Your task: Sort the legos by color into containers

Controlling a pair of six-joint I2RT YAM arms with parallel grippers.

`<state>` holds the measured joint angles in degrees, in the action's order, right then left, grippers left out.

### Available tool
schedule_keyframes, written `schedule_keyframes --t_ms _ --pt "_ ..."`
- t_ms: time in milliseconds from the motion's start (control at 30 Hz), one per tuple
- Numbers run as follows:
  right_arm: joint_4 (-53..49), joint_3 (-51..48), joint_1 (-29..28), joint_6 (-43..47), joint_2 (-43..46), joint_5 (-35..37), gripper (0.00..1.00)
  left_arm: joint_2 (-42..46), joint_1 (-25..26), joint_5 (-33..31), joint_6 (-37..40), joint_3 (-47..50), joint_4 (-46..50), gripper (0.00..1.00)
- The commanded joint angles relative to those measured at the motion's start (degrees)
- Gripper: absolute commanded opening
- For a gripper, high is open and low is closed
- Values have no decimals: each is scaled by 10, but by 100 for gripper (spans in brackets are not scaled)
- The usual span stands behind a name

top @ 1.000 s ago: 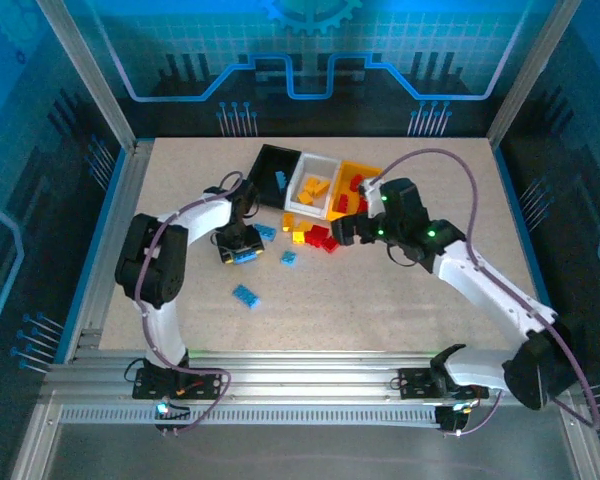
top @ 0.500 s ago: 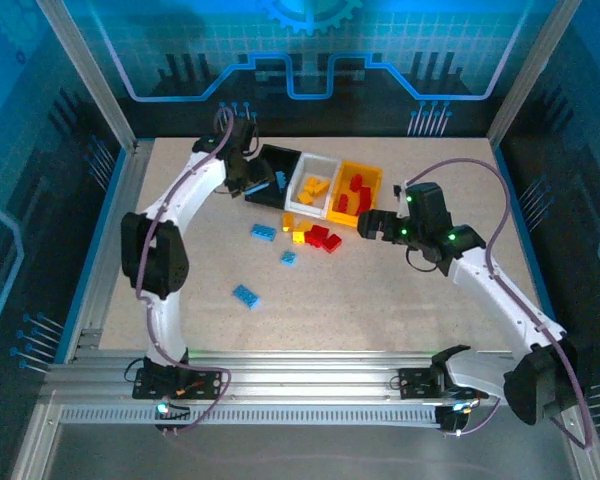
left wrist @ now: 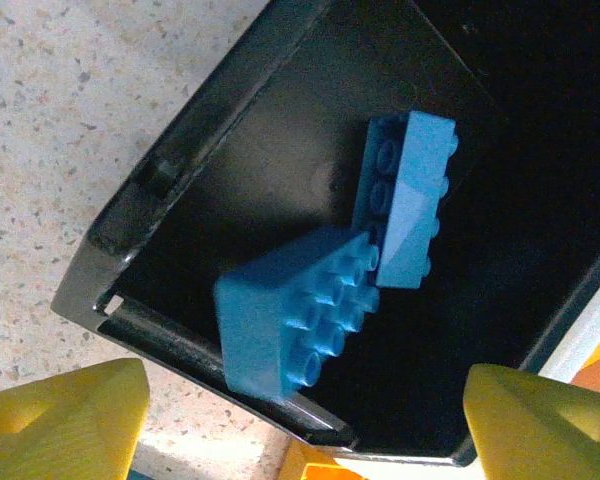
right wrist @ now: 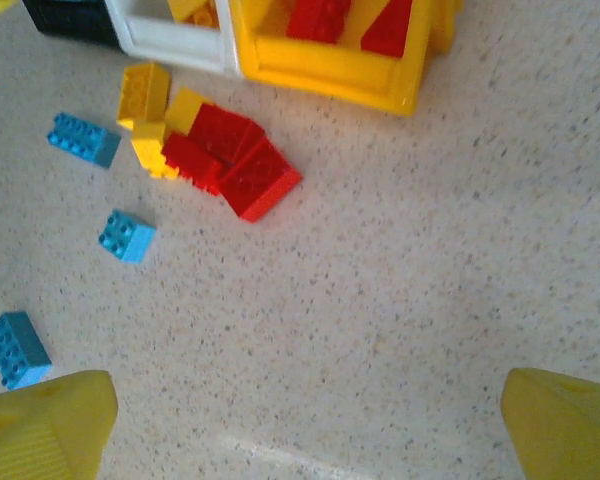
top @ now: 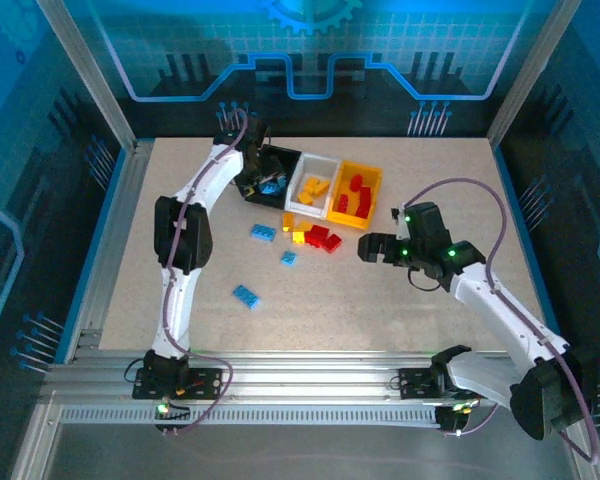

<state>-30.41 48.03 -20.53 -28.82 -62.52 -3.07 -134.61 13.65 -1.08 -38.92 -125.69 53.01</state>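
Speckled table (top: 330, 300): containers (right wrist: 320, 80), loose legos (top: 246, 296)

Right wrist view's top edge cuts off the orange-yellow bin (right wrist: 320, 82).

Right gripper (right wrist: 302, 428) hung over bare speckled table (right wrist: 430, 260), yellow fingertips (right wrist: 42, 425) wide apart, nothing between them. Orange-yellow bin (right wrist: 320, 78) at top edge held red bricks (right wrist: 322, 15). White bin (right wrist: 170, 42) sat left of it, black bin (right wrist: 70, 18) at the corner. Just below the bins, loose red bricks (right wrist: 235, 160) touched yellow bricks (right wrist: 145, 95). Three blue bricks (right wrist: 83, 139) lay apart further left.
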Motion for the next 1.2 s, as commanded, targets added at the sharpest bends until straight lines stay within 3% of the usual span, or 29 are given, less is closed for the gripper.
schedule_keyframes --t_ms 0,300,567,800,900,967,1167 --pt "1 1 -14 -8 -16 -18 99 46 3 11 10 33 5 87" --pt "-34 81 -91 -15 -140 -41 93 244 27 -7 48 327 -73 99" --pt "-170 292 -159 -72 -372 -81 90 443 22 -61 43 547 -66 99" --pt "-202 435 -205 -212 -509 -63 86 603 17 -85 12 657 -52 99" --pt "-192 469 -218 -281 -545 -46 71 652 17 -85 8 684 -36 99" --pt "-205 506 -226 -304 -576 -26 66 685 17 -84 8 702 -24 99" --pt "-264 600 -229 -337 -653 30 67 766 16 -85 0 750 7 99"
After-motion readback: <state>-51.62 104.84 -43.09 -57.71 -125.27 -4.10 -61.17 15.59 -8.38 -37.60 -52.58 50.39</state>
